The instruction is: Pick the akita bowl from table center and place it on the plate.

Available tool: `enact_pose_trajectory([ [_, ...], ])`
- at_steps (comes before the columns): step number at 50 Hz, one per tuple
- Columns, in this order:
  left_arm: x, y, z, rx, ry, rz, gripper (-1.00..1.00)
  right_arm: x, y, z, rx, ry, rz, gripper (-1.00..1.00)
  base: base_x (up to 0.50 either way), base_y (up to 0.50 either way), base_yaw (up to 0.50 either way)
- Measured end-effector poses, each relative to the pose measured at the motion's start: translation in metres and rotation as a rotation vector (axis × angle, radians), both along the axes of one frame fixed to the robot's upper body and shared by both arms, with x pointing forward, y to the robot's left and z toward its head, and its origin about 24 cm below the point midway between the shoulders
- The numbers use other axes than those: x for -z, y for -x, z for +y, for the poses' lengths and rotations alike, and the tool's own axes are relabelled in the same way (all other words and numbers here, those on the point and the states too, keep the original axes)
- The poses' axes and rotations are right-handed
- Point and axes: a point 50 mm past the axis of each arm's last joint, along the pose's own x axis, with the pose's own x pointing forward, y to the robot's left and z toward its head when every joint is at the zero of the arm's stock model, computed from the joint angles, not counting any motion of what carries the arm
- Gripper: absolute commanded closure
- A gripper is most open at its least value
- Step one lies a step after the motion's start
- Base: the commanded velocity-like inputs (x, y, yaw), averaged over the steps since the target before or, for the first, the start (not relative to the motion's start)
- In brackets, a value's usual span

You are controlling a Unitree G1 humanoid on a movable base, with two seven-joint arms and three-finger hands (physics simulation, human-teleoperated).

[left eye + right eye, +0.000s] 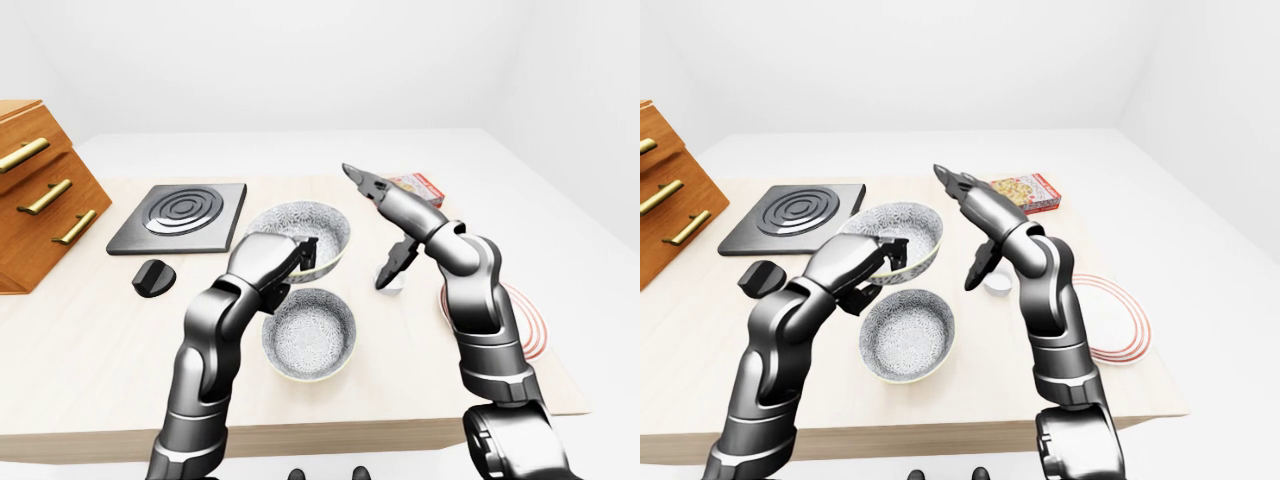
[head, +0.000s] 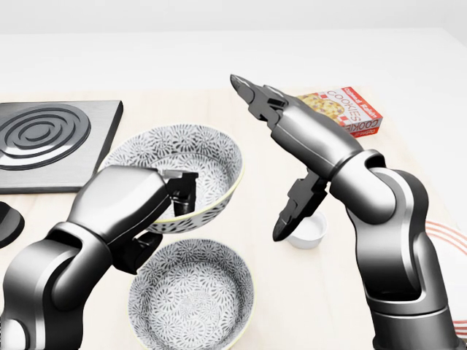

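The akita bowl (image 2: 191,154), white with a dense grey flower pattern, hangs tilted above the table left of centre in the head view. My left hand (image 2: 177,191) is shut on its near rim, fingers hooked inside. A second bowl of the same pattern (image 2: 191,295) rests on the table just below it. My right hand (image 2: 261,157) stands open to the right of the held bowl, long fingers pointing up-left and thumb (image 2: 286,219) hanging down, apart from the bowl. The red-ringed plate (image 1: 1112,332) lies at the table's right side, partly behind my right forearm.
A small white cup (image 2: 310,232) sits under my right thumb. A cookies box (image 2: 344,109) lies at upper right. A black burner plate (image 2: 44,137) and a black knob (image 1: 152,277) are at left, beside a wooden drawer cabinet (image 1: 35,190).
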Motion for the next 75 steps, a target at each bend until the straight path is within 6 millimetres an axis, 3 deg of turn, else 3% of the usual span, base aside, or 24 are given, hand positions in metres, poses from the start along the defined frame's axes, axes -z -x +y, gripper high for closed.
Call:
enact_pose_trajectory([
  [32,-0.013,0.004,-0.019,0.080,0.042,-0.033,1.00,0.012,0.002,0.008,-0.006,0.010,0.034,-1.00,0.00,0.00,0.00],
  [34,-0.014,0.004,-0.019,0.082,0.043,-0.036,1.00,0.013,0.003,0.007,-0.006,0.010,0.035,-0.80,0.00,0.00,0.00],
  [38,-0.015,0.004,-0.019,0.085,0.045,-0.040,1.00,0.013,0.003,0.007,-0.004,0.011,0.036,0.18,0.00,0.00,0.00],
  [39,-0.015,0.004,-0.019,0.085,0.046,-0.041,1.00,0.013,0.003,0.007,-0.004,0.011,0.036,0.58,0.00,0.00,0.00],
  [43,-0.016,0.004,-0.019,0.084,0.048,-0.045,1.00,0.014,0.003,0.007,-0.003,0.013,0.040,1.00,0.00,0.00,0.00],
  [66,-0.018,0.006,-0.022,0.114,0.079,-0.047,1.00,0.019,0.005,0.010,0.023,0.067,0.035,1.00,0.00,0.00,0.00],
  [67,-0.018,0.006,-0.022,0.115,0.078,-0.045,0.84,0.019,0.005,0.010,0.025,0.069,0.034,1.00,0.00,0.00,0.00],
  [72,-0.018,0.005,-0.022,0.115,0.082,-0.047,0.54,0.020,0.005,0.011,0.029,0.084,0.036,1.00,0.00,0.00,0.00],
  [75,-0.018,0.005,-0.021,0.111,0.078,-0.043,0.22,0.021,0.005,0.010,0.041,0.096,0.036,1.00,0.00,0.00,0.00],
])
